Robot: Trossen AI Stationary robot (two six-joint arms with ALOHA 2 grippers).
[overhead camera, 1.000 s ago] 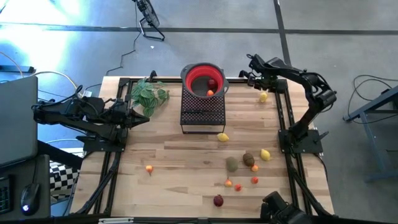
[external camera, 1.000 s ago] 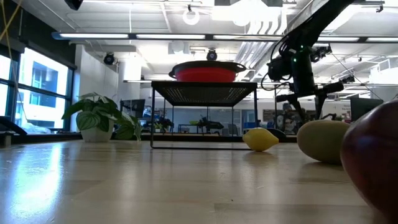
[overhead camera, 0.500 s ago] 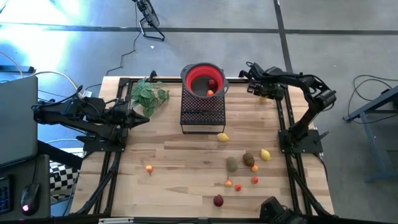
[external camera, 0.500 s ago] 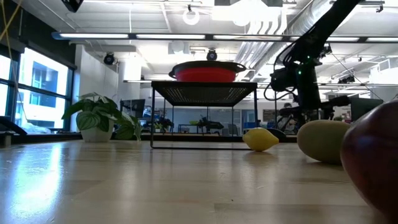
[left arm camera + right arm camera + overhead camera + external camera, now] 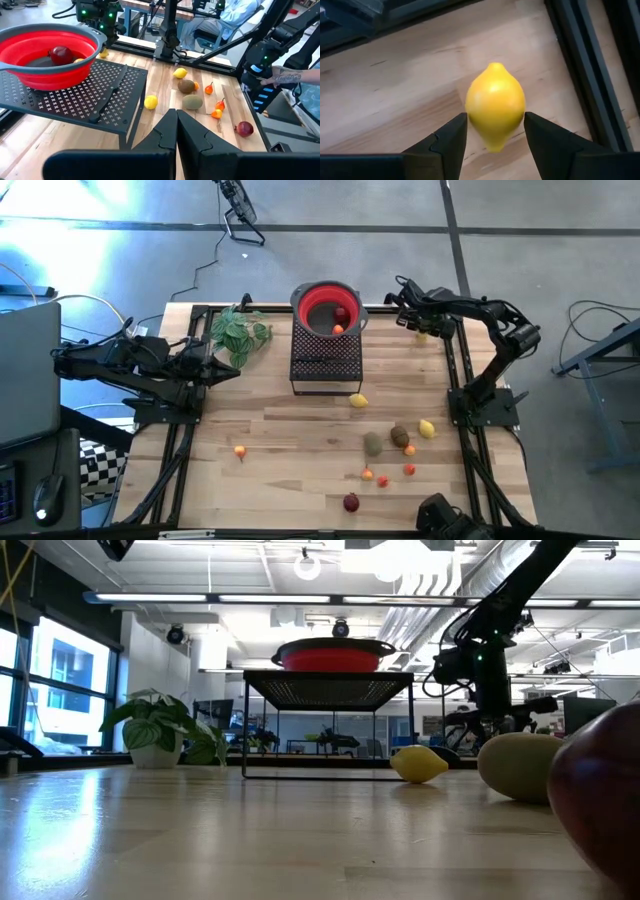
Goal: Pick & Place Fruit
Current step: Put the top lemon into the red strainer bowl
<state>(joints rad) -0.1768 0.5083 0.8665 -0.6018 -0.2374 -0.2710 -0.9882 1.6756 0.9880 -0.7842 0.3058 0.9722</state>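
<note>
A yellow lemon (image 5: pixel 495 102) lies on its side on the wood at the table's far right corner. My right gripper (image 5: pixel 495 125) points down over it, open, with one finger on each side of the fruit. In the high view the same gripper (image 5: pixel 420 327) hides most of that lemon. At the table's left my left gripper (image 5: pixel 176 122) is shut on nothing and hovers level. A red bowl (image 5: pixel 325 308) on a black mesh stand (image 5: pixel 325 360) holds a dark red ball (image 5: pixel 60 52) and a small orange piece. My right gripper comes from above, and its fingers (image 5: pixel 451 135) stand at the two long sides of the lemon, near its middle (image 5: pixel 470 112). The lemon lies on the table. Whether the fingers touch it I cannot tell.
More fruit lies on the near right of the table: two lemons (image 5: pixel 358 401) (image 5: pixel 427 428), an olive oval (image 5: pixel 373 443), a brown oval (image 5: pixel 400 436), small orange and red pieces (image 5: pixel 382 479) and a dark red ball (image 5: pixel 351 502). One orange piece (image 5: pixel 240 450) lies near left. A leafy sprig (image 5: pixel 240 332) stands far left.
My right gripper has sunk toward the table and come a little toward the near edge, over the lemon at the far right corner, which it now covers in the high view. Its finger gap looks unchanged. The lemon has not moved.
</note>
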